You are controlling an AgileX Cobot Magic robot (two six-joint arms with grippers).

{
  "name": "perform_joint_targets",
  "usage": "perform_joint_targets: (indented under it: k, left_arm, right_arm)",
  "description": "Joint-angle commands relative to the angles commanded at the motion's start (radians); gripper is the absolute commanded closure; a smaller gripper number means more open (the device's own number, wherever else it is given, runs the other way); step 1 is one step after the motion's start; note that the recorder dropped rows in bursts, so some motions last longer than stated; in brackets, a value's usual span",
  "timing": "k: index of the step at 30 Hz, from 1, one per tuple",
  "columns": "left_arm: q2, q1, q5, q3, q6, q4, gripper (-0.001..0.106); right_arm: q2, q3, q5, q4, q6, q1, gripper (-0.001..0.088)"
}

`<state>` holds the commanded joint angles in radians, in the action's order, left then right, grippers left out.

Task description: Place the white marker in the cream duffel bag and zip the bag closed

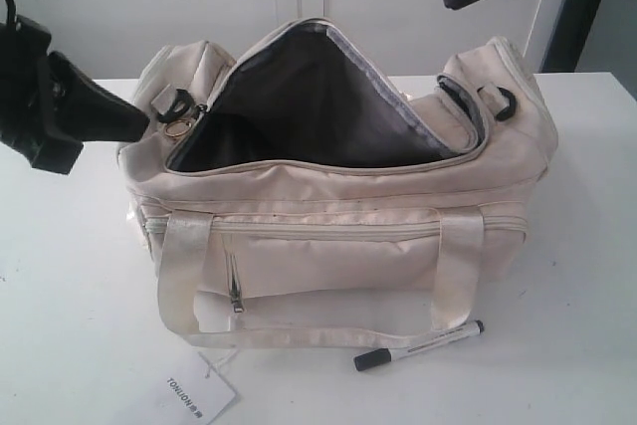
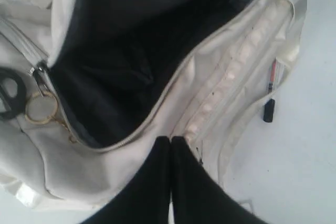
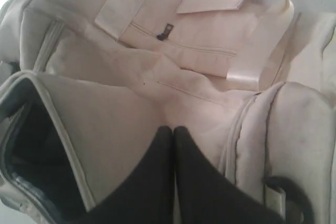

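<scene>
The soft cream fabric duffel bag (image 1: pixel 378 246) gapes unzipped on the white table (image 1: pixel 557 325), with the slim white black-capped marker (image 1: pixel 423 345) just beside it. The left jaws and right jaws are clenched, empty.

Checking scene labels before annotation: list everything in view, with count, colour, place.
cream duffel bag: 1, cream with dark lining, middle of the table, top zipper open
gold ring pull: 1, gold, at the left end of the bag's top zipper in the exterior view
black strap fittings: 2, black, one at each end of the bag's top
white marker: 1, white with black cap, lying on the table in front of the bag, outside it
hang tag: 1, white, on the table at the bag's front left
table: 1, white, under everything
left gripper: 1, black, jaws shut and empty, by the ring pull end
right gripper: 1, black, jaws shut and empty, raised over the bag's other end
</scene>
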<state>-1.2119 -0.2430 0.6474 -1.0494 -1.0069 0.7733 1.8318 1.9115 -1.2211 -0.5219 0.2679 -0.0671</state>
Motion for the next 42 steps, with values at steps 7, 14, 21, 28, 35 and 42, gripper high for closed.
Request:
perform_joint_targets:
  k: [7, 14, 21, 28, 35, 42]
  left_arm:
    - [-0.079, 0.000, -0.004, -0.090, -0.025, 0.025, 0.105]
    - [-0.196, -0.030, -0.026, -0.199, -0.133, 0.036, 0.105]
    - [-0.310, -0.081, -0.055, -0.328, -0.133, 0.036, 0.105]
    - [-0.385, -0.133, -0.120, -0.445, -0.133, 0.029, 0.105]
    - [-0.447, -0.213, -0.251, -0.500, -0.144, 0.027, 0.105]
    - [-0.485, -0.275, -0.395, -0.502, -0.276, 0.027, 0.080]
  right_arm:
    - [-0.118, -0.144, 0.000, 0.065, 0.023, 0.000, 0.0868]
    - [-0.228, -0.298, 0.000, 0.117, 0.042, 0.000, 0.0868]
    - [-0.306, -0.421, 0.000, 0.137, 0.044, 0.000, 0.0868]
    - [-0.355, -0.501, 0.015, 0.164, 0.044, 0.000, 0.0868]
    - [-0.375, -0.519, 0.023, 0.188, 0.044, 0.000, 0.0868]
    - [-0.375, -0.519, 0.031, 0.209, 0.044, 0.000, 0.0868]
